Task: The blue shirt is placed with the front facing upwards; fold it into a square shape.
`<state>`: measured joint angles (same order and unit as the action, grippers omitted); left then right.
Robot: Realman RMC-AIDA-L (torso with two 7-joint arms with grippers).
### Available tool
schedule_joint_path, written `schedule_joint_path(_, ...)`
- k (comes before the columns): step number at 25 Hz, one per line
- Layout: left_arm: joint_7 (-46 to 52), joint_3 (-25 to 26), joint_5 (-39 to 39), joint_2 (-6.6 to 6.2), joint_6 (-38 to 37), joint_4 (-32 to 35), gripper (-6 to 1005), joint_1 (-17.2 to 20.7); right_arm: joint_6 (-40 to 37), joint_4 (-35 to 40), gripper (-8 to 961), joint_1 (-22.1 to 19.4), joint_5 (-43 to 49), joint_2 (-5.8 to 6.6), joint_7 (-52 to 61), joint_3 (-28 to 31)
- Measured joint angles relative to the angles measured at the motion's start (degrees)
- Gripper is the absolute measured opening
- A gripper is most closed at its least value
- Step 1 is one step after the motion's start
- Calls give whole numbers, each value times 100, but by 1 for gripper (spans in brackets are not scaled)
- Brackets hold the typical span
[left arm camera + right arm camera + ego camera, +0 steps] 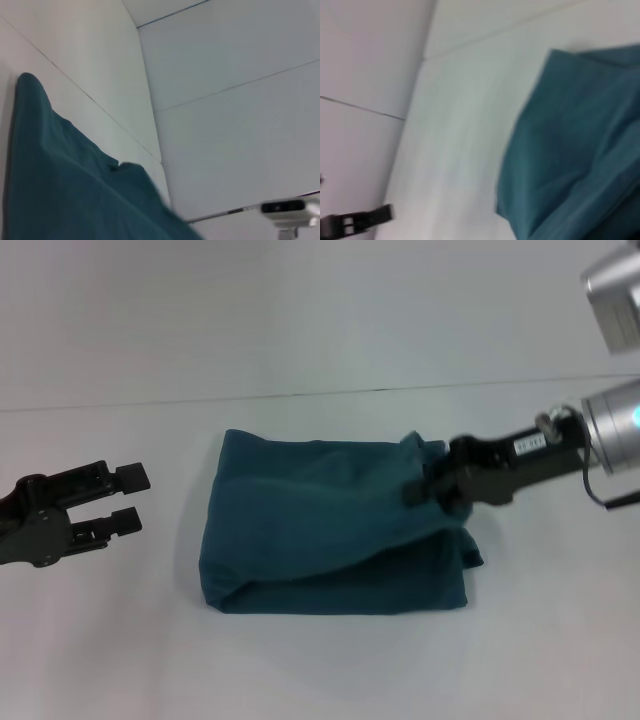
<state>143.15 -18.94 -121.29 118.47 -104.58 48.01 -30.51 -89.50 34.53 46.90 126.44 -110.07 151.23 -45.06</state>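
The blue shirt (330,530) lies on the white table as a folded, roughly rectangular teal bundle with no lettering showing. Its top layer runs diagonally across the bundle and is raised at the right edge. There my right gripper (425,488) is shut on the fabric, just above the bundle's right side. My left gripper (128,500) hovers open to the left of the shirt, a short gap away, with nothing between its fingers. The left wrist view shows the shirt (60,185) close by. In the right wrist view the shirt (570,140) fills one side and the left gripper's fingers (365,218) show far off.
The white table (320,670) extends around the shirt on all sides. A seam line (300,395) crosses it behind the shirt. Part of the right arm's silver body (615,430) reaches in from the right edge.
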Motion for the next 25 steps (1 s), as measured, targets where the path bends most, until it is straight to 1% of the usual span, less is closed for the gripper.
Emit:
schedule_joint_path(2,-33,27,0,-15,8,-77,813,-14,100,-40,47,-18,142,-11,-12,-21)
schedule_joint_path(6,-57,53,0,-26,53,-157,813,-33,381,-29,42,-35,684,-139,-28,-135)
schedule_joint_path(8,-56,55,0,-26,66,-160,813,-33,425,-18,39,-13,748,-164,-29,-157)
schedule_joint_path(13,-41,58,0,-26,70,-175,814,-34,496,-17,70,4,814,-173,-22,-284)
schedule_joint_path(18,-42,66,0,-26,87,-213,814,-35,699,-113,101,-32,1098,-205,44,-320)
schedule_joint_path(25,-36,67,7,-26,104,-223,814,-43,740,-196,144,-45,1138,-195,47,-315)
